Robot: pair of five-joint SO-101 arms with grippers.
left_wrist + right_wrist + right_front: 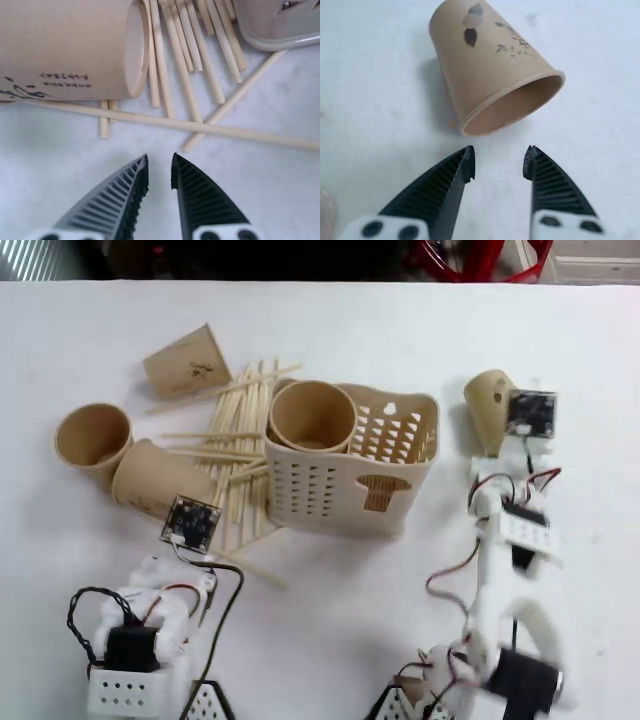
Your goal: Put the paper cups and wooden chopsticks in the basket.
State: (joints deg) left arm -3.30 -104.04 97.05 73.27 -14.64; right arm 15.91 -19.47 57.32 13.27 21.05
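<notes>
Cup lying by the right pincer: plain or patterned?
Tan cup with a dark leaf print; the right wrist view shows it best.

Basket [350, 465]: mid-table, with one paper cup [312, 417] upright in its left end.
Chopsticks [235, 455]: heaped against the basket's left side.
Far cup [187, 362]: behind the heap.
Left cup [93, 440]: left of the heap.
Near cup [155, 478]: beside the left cup, just ahead of my left claw [159, 170].
Lone cup [488, 405]: on its side, right of the basket, before my right claw [497, 165].

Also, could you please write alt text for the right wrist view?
A tan paper cup lies on its side on the white table, its mouth toward the open, black right gripper, which holds nothing.
</notes>
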